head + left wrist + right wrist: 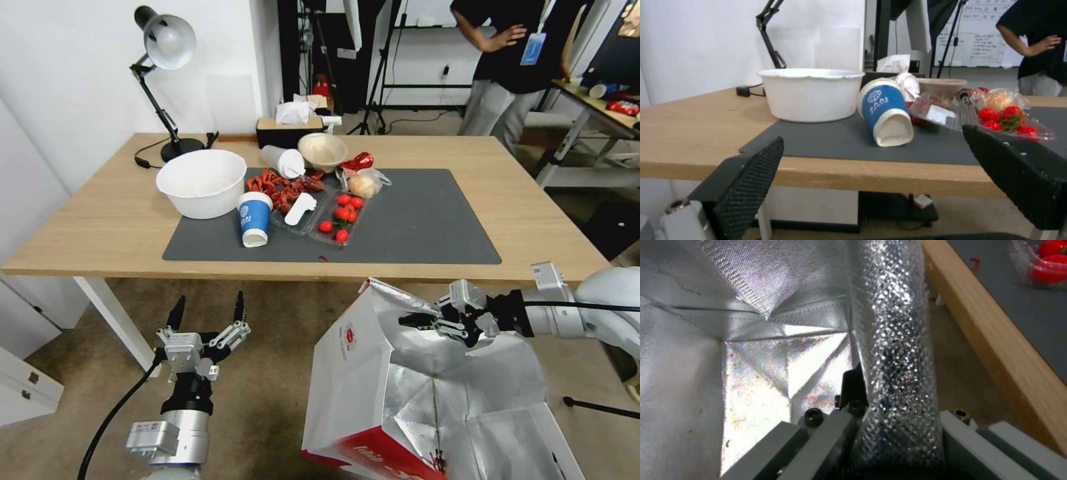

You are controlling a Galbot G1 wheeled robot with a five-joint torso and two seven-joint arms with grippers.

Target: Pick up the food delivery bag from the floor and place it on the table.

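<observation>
- We have the bag (pixel 427 393) pinched at its foil wall by the right gripper (pixel 415 321), one finger (pixel 852 386) inside and the wall pressed between.
- The bag hangs tilted just below and in front of the table's (pixel 107 220) near edge, toward the right corner, its open mouth facing us.
- From here the table lies up and forward of the bag.
- Our left gripper (pixel 207 312) waits spread and empty, low before the near edge, farther from the bag.

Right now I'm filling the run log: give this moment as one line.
right tool: shut on food delivery bag wall | bag: below table edge | left tool: open, idle, low
</observation>
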